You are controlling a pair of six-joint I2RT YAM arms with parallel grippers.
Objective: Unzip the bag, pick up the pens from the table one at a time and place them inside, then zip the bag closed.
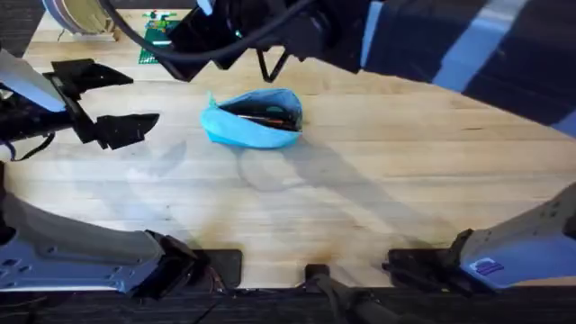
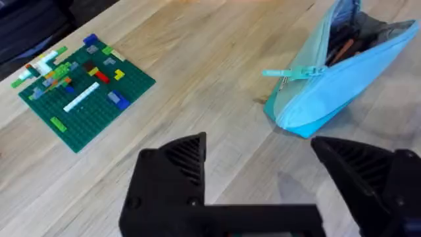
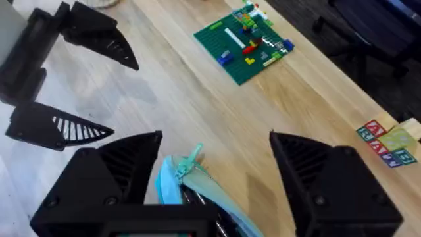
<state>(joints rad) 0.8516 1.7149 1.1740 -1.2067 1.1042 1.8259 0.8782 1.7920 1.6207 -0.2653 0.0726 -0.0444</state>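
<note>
The light-blue bag (image 1: 256,126) lies on the table (image 1: 360,198) with its zipper open. An orange pen (image 1: 267,117) shows inside it, against the dark lining; I cannot make out a black pen there. In the left wrist view the bag (image 2: 335,82) gapes, the orange pen (image 2: 342,49) inside and the zipper pull (image 2: 289,72) hanging at its near end. My left gripper (image 1: 135,97) (image 2: 260,148) is open, left of the bag and apart from it. My right gripper (image 3: 214,141) hangs open and empty high over the table, behind the bag (image 3: 177,181) and to its left.
A green brick baseplate (image 2: 82,89) (image 3: 243,43) with small coloured bricks lies at the table's far side, behind the bag. Lettered blocks (image 3: 388,141) sit near the table's edge. The right arm (image 1: 297,31) spans the top of the overhead view, dark and blurred.
</note>
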